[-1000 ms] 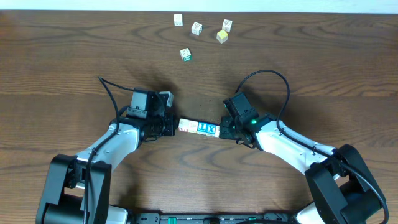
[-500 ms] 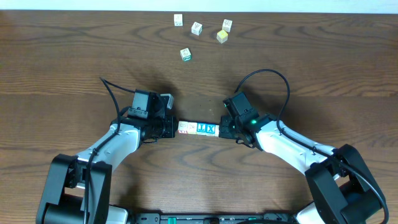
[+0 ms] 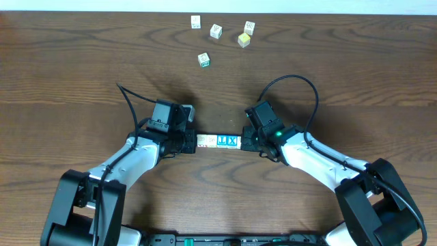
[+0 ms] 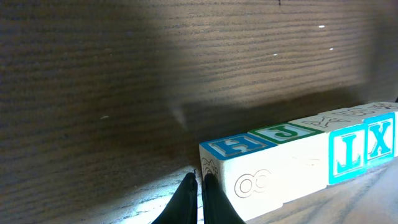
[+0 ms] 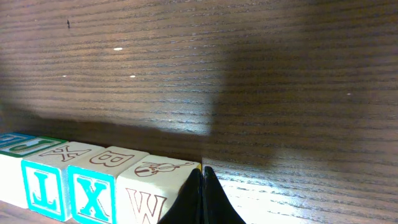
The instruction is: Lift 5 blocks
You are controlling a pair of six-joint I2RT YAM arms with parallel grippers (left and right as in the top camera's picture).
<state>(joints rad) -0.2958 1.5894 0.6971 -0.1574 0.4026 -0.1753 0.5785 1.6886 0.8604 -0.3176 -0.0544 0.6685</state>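
Several pale wooden blocks (image 3: 218,141) form one tight row between my two grippers, near the table's front centre. The left wrist view shows its blue H block (image 4: 239,146), a green J and cyan L and X faces. The right wrist view shows the W block (image 5: 152,186) at the other end, beside the cyan X block (image 5: 92,196). My left gripper (image 3: 194,142) (image 4: 199,182) is shut, its tip against the row's left end. My right gripper (image 3: 243,142) (image 5: 202,175) is shut, its tip against the right end. I cannot tell whether the row rests on the table.
Several loose blocks lie at the far edge: three white ones, a yellow one (image 3: 244,39) and a green-printed one (image 3: 203,60). The right arm's black cable (image 3: 300,82) loops above the table behind it.
My left gripper has moved only slightly, still shut at the row's left end. The row has shifted only slightly. The right gripper has stayed put.
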